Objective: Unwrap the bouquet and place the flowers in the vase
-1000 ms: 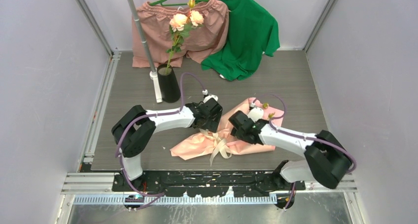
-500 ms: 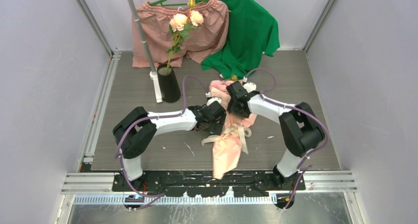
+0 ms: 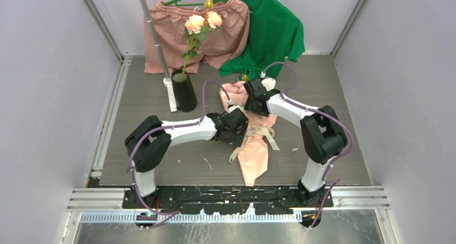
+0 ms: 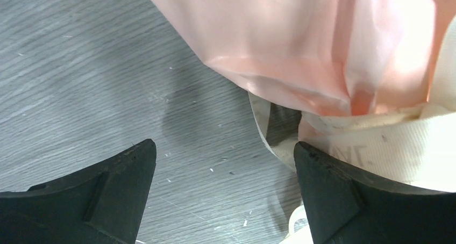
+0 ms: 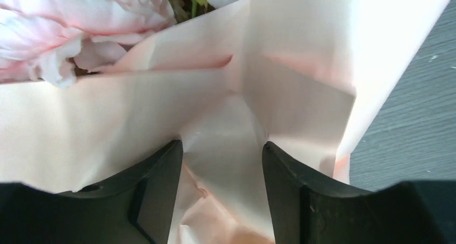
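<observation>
The bouquet lies lengthwise at the table's middle, its salmon paper cone pointing toward me and a cream ribbon round its waist. Pink flowers peek out at its far end and show in the right wrist view as pale roses. My right gripper is part open around a fold of the wrapping paper near the flower end. My left gripper stands open just left of the ribbon, with bare table and an edge of the ribbon between its fingers. The black vase stands upright at the back left.
Peach-cream roses stand in the vase. A grey pole on a white base leans just left of it. Pink shorts on a green hanger and a green shirt hang at the back wall.
My right gripper has swung the bouquet from lying crosswise to lengthwise, flowers toward the back, and carried it a little farther back. The left gripper has shifted slightly right.
</observation>
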Controlling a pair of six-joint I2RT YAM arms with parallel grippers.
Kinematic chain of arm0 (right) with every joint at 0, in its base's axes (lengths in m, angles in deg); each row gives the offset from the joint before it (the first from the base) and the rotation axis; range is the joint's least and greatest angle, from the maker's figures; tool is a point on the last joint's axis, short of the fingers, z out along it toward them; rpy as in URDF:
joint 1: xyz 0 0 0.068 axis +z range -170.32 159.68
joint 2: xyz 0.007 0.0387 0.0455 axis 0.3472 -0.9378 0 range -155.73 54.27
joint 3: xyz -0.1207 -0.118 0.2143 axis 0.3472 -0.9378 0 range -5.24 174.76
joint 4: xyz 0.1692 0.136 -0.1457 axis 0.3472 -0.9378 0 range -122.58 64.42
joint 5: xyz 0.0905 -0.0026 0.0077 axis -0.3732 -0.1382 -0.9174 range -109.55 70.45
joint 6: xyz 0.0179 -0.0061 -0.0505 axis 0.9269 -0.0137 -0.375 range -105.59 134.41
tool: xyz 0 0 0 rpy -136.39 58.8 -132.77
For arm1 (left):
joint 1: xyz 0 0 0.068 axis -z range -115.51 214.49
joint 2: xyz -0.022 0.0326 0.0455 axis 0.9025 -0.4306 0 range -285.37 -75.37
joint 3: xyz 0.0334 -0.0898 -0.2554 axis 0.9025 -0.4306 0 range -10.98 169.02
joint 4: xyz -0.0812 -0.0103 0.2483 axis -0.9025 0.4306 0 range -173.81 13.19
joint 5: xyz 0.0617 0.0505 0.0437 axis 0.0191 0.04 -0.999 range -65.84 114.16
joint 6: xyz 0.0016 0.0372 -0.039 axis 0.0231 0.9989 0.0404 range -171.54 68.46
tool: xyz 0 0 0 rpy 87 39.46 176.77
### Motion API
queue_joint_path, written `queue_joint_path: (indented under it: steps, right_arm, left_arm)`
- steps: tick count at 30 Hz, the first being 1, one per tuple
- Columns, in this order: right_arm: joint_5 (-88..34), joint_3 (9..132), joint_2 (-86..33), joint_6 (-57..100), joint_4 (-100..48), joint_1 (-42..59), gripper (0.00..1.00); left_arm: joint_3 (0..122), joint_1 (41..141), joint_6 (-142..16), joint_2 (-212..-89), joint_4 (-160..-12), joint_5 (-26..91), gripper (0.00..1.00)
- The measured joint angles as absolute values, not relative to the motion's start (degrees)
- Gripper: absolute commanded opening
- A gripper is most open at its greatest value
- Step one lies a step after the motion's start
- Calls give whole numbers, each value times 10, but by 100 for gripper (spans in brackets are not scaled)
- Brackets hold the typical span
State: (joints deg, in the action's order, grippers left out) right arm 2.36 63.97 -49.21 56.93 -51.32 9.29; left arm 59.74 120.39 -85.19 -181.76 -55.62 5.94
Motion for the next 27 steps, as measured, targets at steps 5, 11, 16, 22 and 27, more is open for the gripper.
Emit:
queue_joint_path:
  steps: [5, 11, 16, 22, 27]
  right_arm:
    - [40, 626, -400, 560, -509, 93, 62]
    - [53, 618, -231, 546, -508, 98, 65]
    - [67, 575, -178, 541, -516, 120, 65]
    - [68, 488, -148, 539, -553, 134, 65]
    - [73, 462, -103, 534, -571, 133, 65]
  left_arm:
    - [602, 1197, -844, -1803, -535, 56, 99]
    - [598, 1196, -846, -1719, -527, 71, 99]
    - [604, 1196, -844, -1667, -531, 80, 100]
    - [648, 1192, -841, -1725, -542, 108, 99]
    - [649, 1190, -849, -1780, -570, 131, 98]
